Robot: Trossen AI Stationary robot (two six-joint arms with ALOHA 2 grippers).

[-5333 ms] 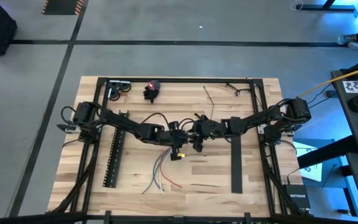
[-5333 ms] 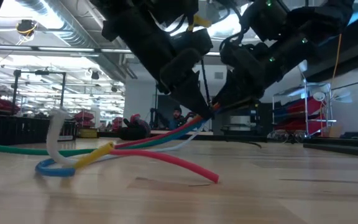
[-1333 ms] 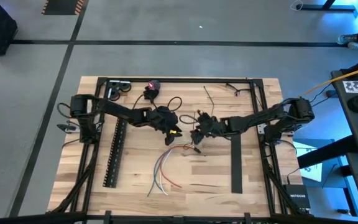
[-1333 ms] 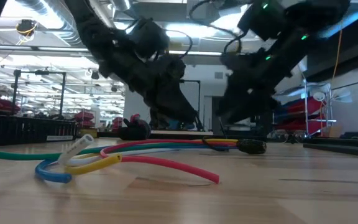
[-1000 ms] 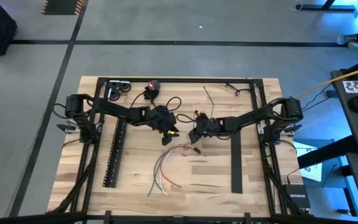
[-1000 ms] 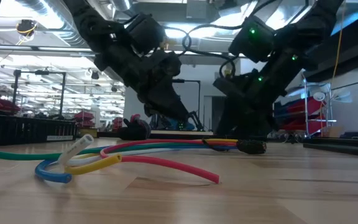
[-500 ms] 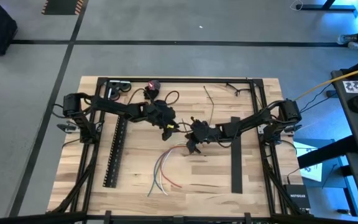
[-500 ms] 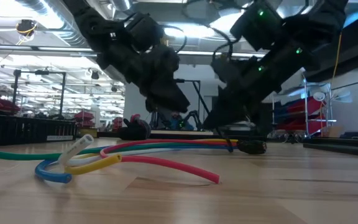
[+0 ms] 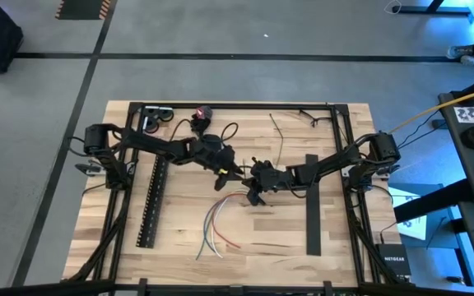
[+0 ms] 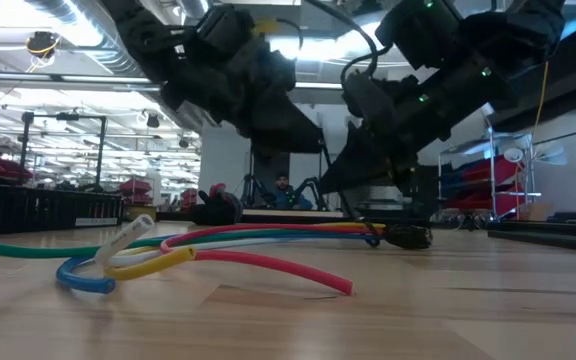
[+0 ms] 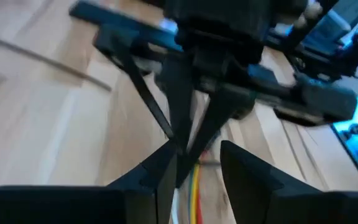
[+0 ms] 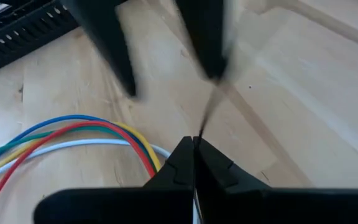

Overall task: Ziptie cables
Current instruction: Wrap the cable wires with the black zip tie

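A: Where are the cables point(image 9: 217, 224)?

B: Near the middle of the wooden counter point(image 9: 336, 263), lying flat. From above they fan out toward the near edge, loose ends spread, and gather toward the far end, just under where the two hands meet. In the low view the red, green, yellow, white and blue strands point(image 10: 218, 250) run along the wood to a black end point(image 10: 405, 237).

A: And the right hand point(image 9: 253, 182)?

B: Low over the gathered end of the cables. Its own wrist view shows the two fingers point(image 12: 211, 163) pressed together, with a thin dark strip point(image 12: 207, 115) rising from between their tips. So it is pinching that strip; it looks like a zip tie.

A: The left hand point(image 9: 225, 167)?

B: Just beside the right one, slightly toward the far side of the counter. Its fingers point(image 11: 159, 175) stand a little apart, with the coloured strands showing in the gap. A thin dark strip crosses just in front of them. I cannot tell whether it grips anything.

A: Anything else on the counter?

B: A long black slotted bar point(image 9: 151, 205) on the left, and another black bar point(image 9: 312, 205) on the right. Thin dark strips point(image 9: 307, 114) lie near the far edge, well apart from the cables.
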